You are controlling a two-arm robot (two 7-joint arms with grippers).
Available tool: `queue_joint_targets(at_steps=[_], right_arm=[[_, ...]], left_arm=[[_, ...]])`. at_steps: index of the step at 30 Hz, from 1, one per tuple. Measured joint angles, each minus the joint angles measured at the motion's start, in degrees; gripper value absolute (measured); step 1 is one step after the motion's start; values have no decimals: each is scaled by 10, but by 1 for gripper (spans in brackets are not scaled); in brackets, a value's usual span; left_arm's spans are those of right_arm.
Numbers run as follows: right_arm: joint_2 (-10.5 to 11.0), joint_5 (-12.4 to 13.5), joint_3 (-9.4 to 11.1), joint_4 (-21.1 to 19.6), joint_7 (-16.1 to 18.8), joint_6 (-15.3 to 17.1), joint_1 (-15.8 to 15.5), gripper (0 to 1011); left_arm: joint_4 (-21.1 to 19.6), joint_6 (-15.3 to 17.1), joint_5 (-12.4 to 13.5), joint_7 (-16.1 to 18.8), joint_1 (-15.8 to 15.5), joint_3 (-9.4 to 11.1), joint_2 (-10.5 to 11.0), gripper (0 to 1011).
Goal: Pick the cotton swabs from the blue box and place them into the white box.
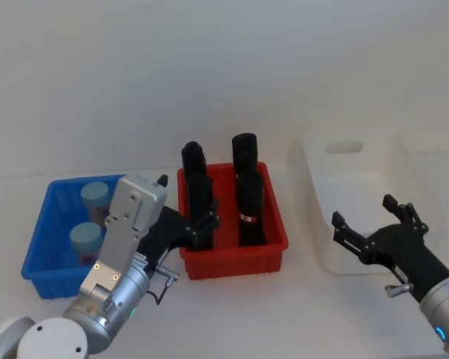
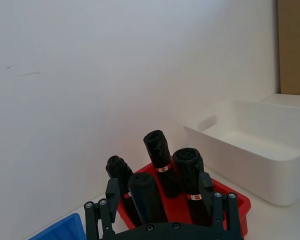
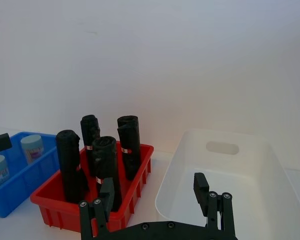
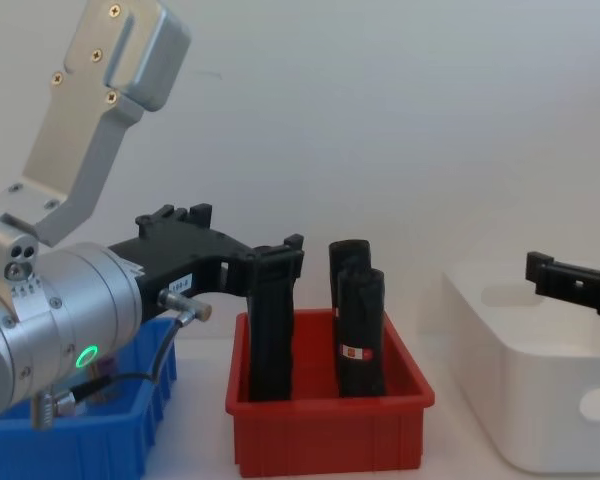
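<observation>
Cotton swabs (image 1: 86,238) are sitting in the blue box (image 1: 58,284) at the bench's left end. They are likely light, rigid, slick jars, best gripped around the body. Left claw (image 4: 243,234) beside it and right claw (image 1: 363,212) at the white box (image 1: 353,179) are hovering wide open, empty.

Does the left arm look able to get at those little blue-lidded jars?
Probably yes: the cotton swabs stand uncovered in the open-topped blue box, just beside the left gripper, whose jaws are open.

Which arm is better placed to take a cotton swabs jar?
Left. The left gripper is open near the blue box holding the cotton swabs; the right gripper hangs over the white box.
</observation>
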Motion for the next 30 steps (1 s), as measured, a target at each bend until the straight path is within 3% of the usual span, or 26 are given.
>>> queue_joint_targets(at_steps=[30], right_arm=[[0,0,0,0,0,0,0,1002]], left_arm=[[10,0,-1,0,-7,-3,-5,1004]])
